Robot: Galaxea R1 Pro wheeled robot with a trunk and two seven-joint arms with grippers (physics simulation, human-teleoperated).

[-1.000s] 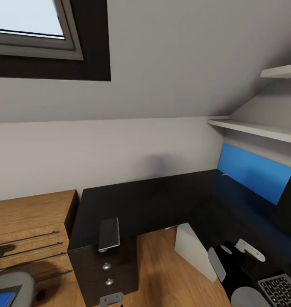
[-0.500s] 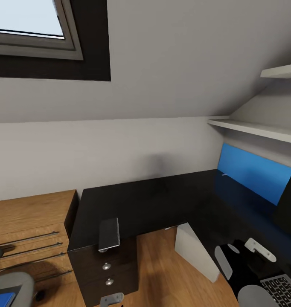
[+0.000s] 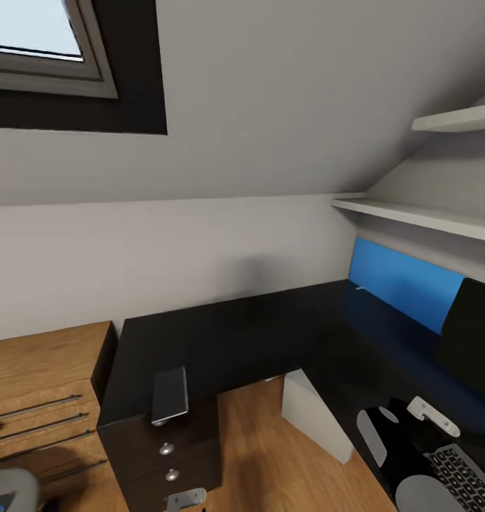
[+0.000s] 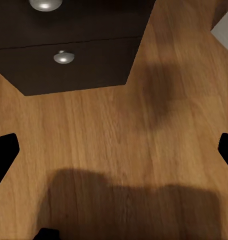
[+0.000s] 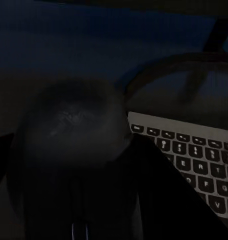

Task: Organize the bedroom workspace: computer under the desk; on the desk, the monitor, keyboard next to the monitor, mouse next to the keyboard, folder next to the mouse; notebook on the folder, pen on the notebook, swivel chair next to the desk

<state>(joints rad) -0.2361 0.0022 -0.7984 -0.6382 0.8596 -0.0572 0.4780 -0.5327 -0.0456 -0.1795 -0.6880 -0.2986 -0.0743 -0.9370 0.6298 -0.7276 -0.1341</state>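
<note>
- The right hand [image 5: 76, 170] is clamping the mouse [image 5: 68, 125] above the bench [image 3: 228, 334], beside the keyboard [image 5: 194, 155].
- The left hand's fingers [image 4: 3, 152] are hanging apart over the floor [image 4: 119, 150].
- Releasing the mouse too high is risking a bounce onto the keys.

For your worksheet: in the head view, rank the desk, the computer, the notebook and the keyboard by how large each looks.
1. desk
2. computer
3 and 4. notebook and keyboard: look alike; the keyboard is cut off by the frame, so unranked.
</note>
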